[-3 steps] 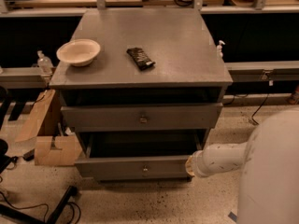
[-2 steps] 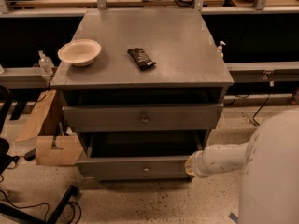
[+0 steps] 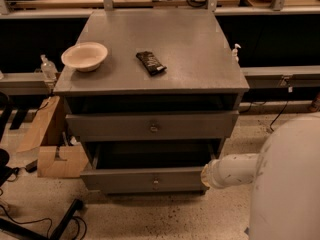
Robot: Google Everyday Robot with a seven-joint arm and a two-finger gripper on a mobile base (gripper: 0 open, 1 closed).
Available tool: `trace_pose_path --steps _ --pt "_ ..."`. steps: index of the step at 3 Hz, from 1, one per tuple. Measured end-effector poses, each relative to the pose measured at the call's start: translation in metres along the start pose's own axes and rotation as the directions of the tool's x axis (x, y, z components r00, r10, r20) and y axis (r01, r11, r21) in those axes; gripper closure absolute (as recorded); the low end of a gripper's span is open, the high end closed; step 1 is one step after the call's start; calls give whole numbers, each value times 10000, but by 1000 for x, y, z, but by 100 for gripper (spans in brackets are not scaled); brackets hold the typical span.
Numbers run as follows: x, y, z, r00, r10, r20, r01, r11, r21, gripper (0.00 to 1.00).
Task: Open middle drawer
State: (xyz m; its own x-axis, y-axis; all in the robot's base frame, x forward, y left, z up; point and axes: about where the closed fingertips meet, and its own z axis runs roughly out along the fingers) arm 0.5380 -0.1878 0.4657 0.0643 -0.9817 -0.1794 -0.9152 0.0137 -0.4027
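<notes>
The grey cabinet (image 3: 150,44) shows two drawer fronts, each with a small round knob. The upper, taller front (image 3: 110,126) stands slightly out, with a dark gap above it. Below it the middle drawer (image 3: 125,181), with its knob (image 3: 156,182), is pulled out and shows a dark inside above its front. No third drawer shows beneath it. My white arm comes in from the right. My gripper (image 3: 204,176) is at the right end of the middle drawer's front, hidden by the arm's end.
A cream bowl (image 3: 84,56) and a dark wrapped bar (image 3: 151,63) lie on the cabinet top. Cardboard pieces (image 3: 55,159) lie on the floor to the left. A black stand leg and cables (image 3: 60,224) are at the lower left. Small bottles stand at both sides.
</notes>
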Motion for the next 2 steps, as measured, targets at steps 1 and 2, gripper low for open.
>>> trace_pose_path --steps 1,2 --pt "4 1 -2 10000 -3 -81 4 10000 31 12" --pt "3 1 -2 10000 -8 -79 8 10000 25 0"
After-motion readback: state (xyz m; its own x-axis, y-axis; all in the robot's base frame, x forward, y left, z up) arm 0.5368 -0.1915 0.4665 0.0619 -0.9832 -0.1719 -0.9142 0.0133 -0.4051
